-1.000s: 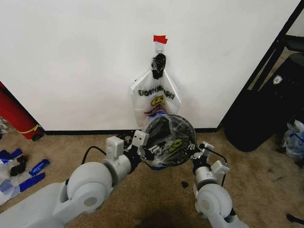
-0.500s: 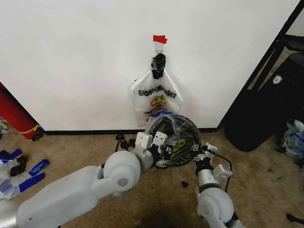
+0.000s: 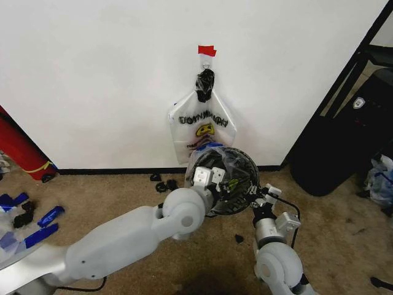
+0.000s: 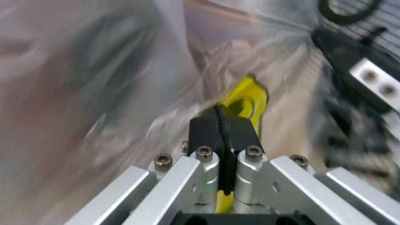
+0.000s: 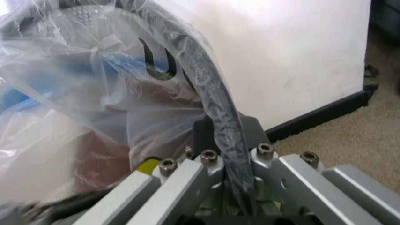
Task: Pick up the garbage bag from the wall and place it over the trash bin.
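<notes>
At frame centre, right gripper (image 3: 256, 198) clamped the trash bin (image 3: 236, 184) rim to steady it; left gripper (image 3: 209, 178), fingers pinched on the garbage bag (image 4: 244, 101), draped film across the mouth.

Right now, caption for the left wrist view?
Left tool shut on the garbage bag at its yellow smiley print.

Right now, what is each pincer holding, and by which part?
Left pincer pinches the garbage bag by its film near the yellow print. Right pincer clamps the trash bin by its rim.
</notes>
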{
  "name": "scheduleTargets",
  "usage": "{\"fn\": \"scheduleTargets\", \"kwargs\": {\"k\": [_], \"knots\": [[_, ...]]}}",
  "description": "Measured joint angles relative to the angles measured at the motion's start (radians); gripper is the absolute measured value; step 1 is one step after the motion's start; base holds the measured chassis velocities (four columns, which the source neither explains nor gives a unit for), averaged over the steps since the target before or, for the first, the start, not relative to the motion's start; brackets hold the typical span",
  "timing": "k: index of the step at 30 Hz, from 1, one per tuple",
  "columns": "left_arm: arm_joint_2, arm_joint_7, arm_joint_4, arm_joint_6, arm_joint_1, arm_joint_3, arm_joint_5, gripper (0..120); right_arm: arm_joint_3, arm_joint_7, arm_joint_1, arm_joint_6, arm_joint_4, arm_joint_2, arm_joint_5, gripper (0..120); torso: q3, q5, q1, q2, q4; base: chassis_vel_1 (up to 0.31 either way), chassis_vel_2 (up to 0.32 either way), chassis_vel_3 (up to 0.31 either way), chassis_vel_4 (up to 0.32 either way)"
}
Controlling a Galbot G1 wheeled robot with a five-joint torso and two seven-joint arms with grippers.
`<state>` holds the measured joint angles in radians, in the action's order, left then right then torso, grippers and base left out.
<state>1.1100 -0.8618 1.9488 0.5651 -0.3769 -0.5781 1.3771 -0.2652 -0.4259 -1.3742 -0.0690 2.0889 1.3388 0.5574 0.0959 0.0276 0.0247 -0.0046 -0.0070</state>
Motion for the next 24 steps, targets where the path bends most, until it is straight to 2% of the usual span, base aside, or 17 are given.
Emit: {"fn": "scheduleTargets", "kwargs": {"k": [11, 24], "knots": [[0.043, -0.009, -0.125, -0.004, 0.031, -0.020, -0.043, 0, 0.000, 0.004, -0.001, 0.000, 0.006, -0.013, 0.008, 0, 0.000, 0.0001, 0.000, 0.000, 0.0001, 0.000, 0.000, 0.000, 0.000], [0.077, -0.006, -0.220, -0.005, 0.041, -0.027, -0.076, 0, 0.011, 0.008, -0.003, 0.000, 0.011, -0.011, 0.005, 0, 0.000, 0.0001, 0.000, 0.000, 0.0001, 0.000, 0.000, 0.000, 0.000]]}}
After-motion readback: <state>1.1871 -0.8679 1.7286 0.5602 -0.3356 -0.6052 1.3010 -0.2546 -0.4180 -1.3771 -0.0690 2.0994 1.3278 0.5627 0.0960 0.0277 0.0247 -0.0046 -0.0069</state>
